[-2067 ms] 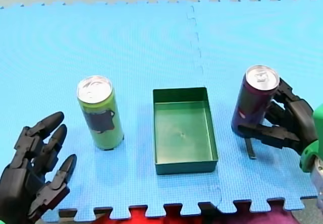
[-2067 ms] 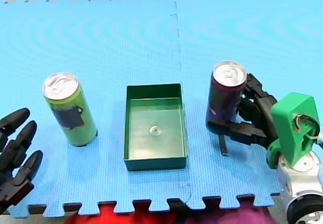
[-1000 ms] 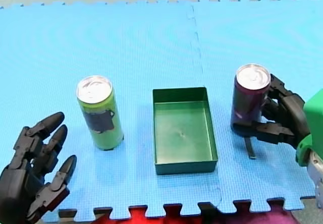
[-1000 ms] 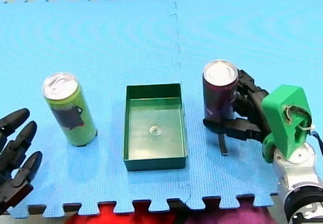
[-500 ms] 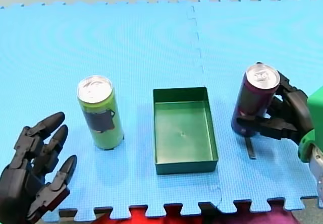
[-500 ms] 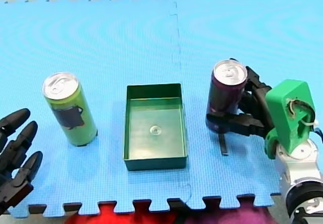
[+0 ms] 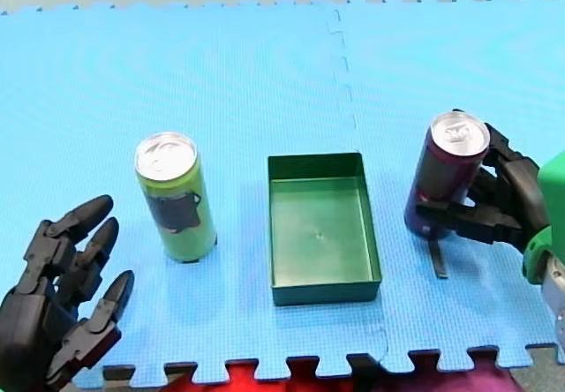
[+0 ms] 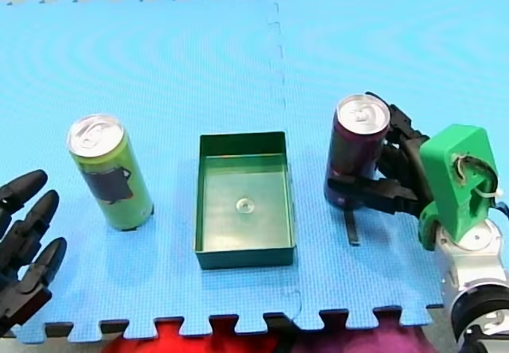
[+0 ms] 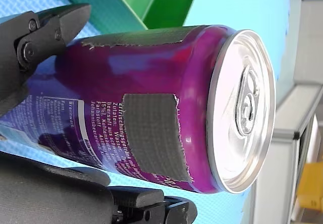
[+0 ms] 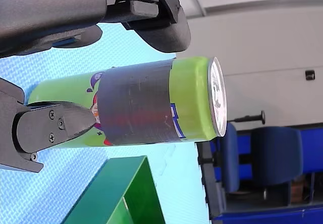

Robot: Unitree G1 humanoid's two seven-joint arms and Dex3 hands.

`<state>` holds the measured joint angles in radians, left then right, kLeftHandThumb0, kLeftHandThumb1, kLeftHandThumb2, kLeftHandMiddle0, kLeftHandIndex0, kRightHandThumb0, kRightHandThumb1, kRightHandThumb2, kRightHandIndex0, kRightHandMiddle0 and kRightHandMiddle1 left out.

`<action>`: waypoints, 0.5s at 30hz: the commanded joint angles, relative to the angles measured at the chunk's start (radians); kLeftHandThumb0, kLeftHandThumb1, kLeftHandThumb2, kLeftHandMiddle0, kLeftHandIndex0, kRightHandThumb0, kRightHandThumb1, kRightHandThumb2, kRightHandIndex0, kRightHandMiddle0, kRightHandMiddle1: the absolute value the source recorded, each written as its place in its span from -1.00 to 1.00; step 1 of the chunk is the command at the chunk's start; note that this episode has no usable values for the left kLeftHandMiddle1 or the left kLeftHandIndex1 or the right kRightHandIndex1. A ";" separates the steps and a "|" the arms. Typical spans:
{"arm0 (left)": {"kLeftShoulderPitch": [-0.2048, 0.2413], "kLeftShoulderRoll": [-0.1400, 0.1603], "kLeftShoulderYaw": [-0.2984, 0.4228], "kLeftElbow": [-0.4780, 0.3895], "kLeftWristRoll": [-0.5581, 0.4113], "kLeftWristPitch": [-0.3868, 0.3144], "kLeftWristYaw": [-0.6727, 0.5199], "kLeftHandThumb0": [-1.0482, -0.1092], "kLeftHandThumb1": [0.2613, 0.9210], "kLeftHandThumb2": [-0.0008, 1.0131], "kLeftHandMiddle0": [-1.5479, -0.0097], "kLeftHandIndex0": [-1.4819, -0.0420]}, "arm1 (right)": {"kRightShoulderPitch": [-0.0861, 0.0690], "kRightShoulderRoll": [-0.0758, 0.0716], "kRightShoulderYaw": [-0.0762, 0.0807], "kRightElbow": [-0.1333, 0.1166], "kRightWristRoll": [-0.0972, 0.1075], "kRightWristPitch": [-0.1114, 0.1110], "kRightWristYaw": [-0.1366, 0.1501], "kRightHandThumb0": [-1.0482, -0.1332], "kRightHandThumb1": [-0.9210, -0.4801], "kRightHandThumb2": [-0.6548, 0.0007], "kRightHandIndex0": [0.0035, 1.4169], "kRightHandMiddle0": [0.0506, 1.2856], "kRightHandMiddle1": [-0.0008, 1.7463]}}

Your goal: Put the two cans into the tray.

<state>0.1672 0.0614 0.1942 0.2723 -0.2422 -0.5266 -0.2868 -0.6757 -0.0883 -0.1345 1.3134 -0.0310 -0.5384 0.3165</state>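
1. purple can [image 7: 446, 180]: right robot hand [image 7: 497, 201] curled around it, upright; tray just to its left.
2. green can [image 7: 177, 199]: upright, left of tray; left robot hand [image 7: 62, 295] empty, nearer front.

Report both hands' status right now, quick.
Left hand: open, holding nothing, at the mat's front edge near the green can.
Right hand: closed on the purple can, right of the green tray.

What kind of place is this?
Probably a robot test room in a lab or office. The work surface is a blue foam puzzle mat, blue office chairs stand in the background, and the purple can in the right hand and the green can near the left hand have taped-over labels.
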 commanded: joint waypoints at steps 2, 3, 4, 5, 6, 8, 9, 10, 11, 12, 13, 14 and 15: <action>-0.004 0.006 0.003 0.001 0.001 -0.002 0.002 -1.00 1.00 -0.12 0.65 0.92 | -0.010 -0.001 0.003 -0.004 -0.008 -0.012 -0.019 -0.46 0.24 0.99 -0.17 -0.24 -0.93; -0.005 0.007 0.003 0.001 0.002 -0.003 0.003 -1.00 1.00 -0.12 0.65 0.92 | -0.011 0.000 0.011 -0.007 -0.020 -0.028 -0.041 -0.15 0.24 0.99 0.09 0.05 -0.92; -0.006 0.008 0.004 0.001 0.002 -0.003 0.003 -1.00 1.00 -0.12 0.65 0.92 | -0.011 0.000 0.018 -0.009 -0.031 -0.041 -0.060 0.06 0.24 1.00 0.11 0.32 -0.88; -0.008 0.008 0.004 0.002 0.003 -0.002 0.004 -1.00 1.00 -0.12 0.65 0.92 | -0.012 0.005 0.023 -0.011 -0.040 -0.047 -0.087 0.16 0.24 1.00 0.00 0.49 -0.83; -0.008 0.009 0.004 0.002 0.003 -0.002 0.004 -1.00 1.00 -0.12 0.65 0.92 | -0.014 0.010 0.025 -0.011 -0.044 -0.047 -0.108 0.25 0.24 0.98 -0.06 0.17 0.06; -0.010 0.010 0.004 0.002 0.003 -0.001 0.003 -1.00 1.00 -0.11 0.65 0.92 | -0.017 0.022 0.024 -0.011 -0.047 -0.033 -0.149 0.37 0.20 0.98 -0.04 -0.20 0.80; -0.010 0.010 0.004 0.002 0.003 -0.001 0.003 -1.00 1.00 -0.11 0.65 0.92 | -0.018 0.026 0.024 -0.011 -0.048 -0.027 -0.167 0.43 0.18 0.98 -0.02 -0.25 0.90; -0.009 0.011 0.004 0.002 0.003 -0.001 0.003 -1.00 1.00 -0.11 0.65 0.92 | -0.018 0.028 0.026 -0.011 -0.052 -0.024 -0.186 0.53 0.12 0.96 0.02 -0.27 0.95; -0.010 0.011 0.004 0.003 0.003 -0.001 0.003 -1.00 1.00 -0.11 0.65 0.92 | -0.019 0.029 0.029 -0.012 -0.056 -0.023 -0.199 0.69 -0.04 0.93 0.10 -0.27 0.98; -0.011 0.011 0.004 0.004 0.003 -0.002 0.003 -1.00 1.00 -0.11 0.65 0.92 | -0.019 0.028 0.030 -0.012 -0.058 -0.023 -0.205 0.75 -0.12 0.92 0.14 -0.26 0.99; -0.011 0.011 0.004 0.004 0.002 -0.002 0.002 -1.00 1.00 -0.11 0.65 0.92 | -0.019 0.027 0.030 -0.012 -0.057 -0.024 -0.207 0.79 -0.18 0.91 0.17 -0.24 0.99; -0.011 0.012 0.004 0.004 0.002 -0.003 0.002 -1.00 1.00 -0.10 0.65 0.92 | -0.019 0.026 0.030 -0.012 -0.056 -0.023 -0.207 0.82 -0.25 0.91 0.20 -0.22 1.00; -0.010 0.012 0.004 0.004 0.001 -0.003 0.001 -1.00 1.00 -0.10 0.65 0.92 | -0.019 0.025 0.028 -0.011 -0.054 -0.023 -0.205 0.83 -0.27 0.91 0.21 -0.21 1.00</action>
<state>0.1584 0.0680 0.1961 0.2746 -0.2404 -0.5269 -0.2861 -0.6907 -0.0587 -0.1047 1.3045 -0.0868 -0.5643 0.1162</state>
